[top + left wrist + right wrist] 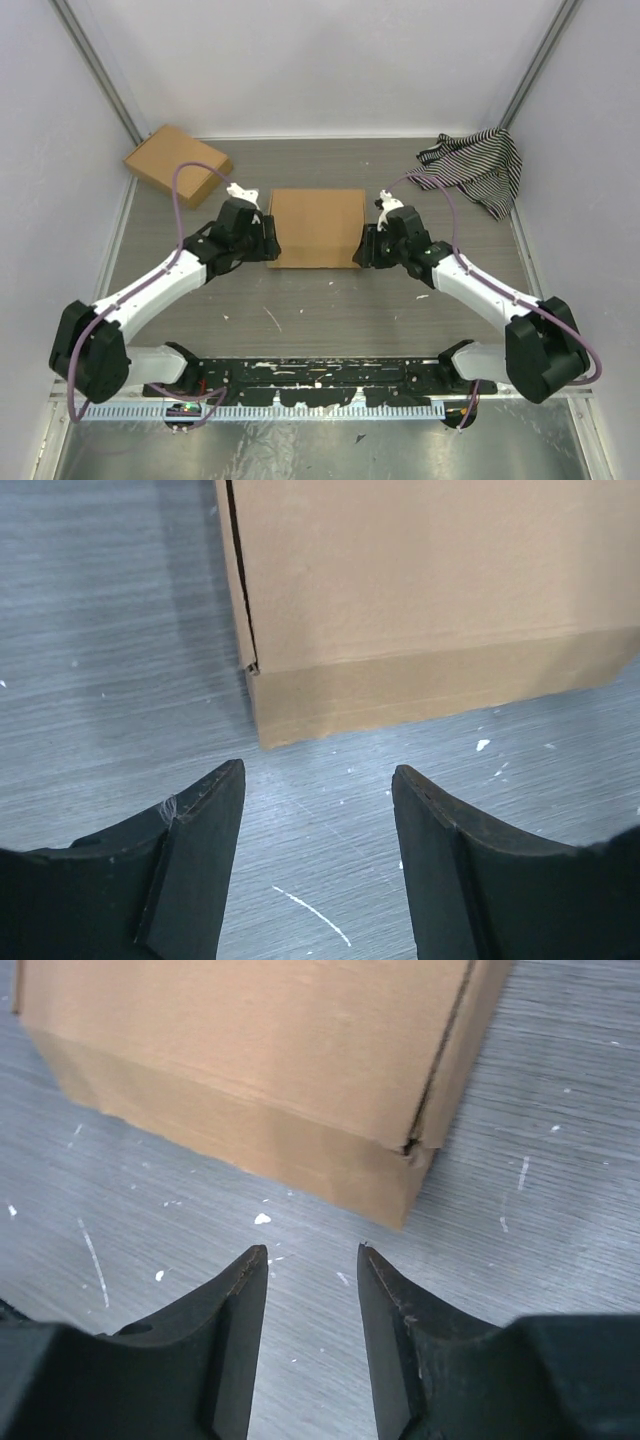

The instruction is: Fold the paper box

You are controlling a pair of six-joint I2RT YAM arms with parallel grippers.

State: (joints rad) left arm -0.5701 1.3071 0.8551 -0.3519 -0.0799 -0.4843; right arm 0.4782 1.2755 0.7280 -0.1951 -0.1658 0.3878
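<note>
The paper box (316, 226) lies in the middle of the top view, on the grey table (320, 310). It looks already closed into a shallow square shape, with the lid flat on top.

The left gripper (264, 238) stands just beside its left edge and the right gripper (366, 246) just beside its right edge. Both wrist views show the 2 fingers apart and nothing between them, so neither gripper holds the box.

In the left wrist view a dark slit (240, 590) runs along the side of the box down to the near corner. The right wrist view shows a similar slit (440, 1060).

I think this is the weak place. If the tabs are not fully tucked in, the lid can spring up when the arms leave. A fingertip that brushes a slit can catch the edge and pull the side flap out. The box also seems light, so a push from only 1 side can slide it across the table or turn it.

The other cardboard box (177, 165) at the upper left and the striped cloth (478, 165) at the upper right are well apart.
</note>
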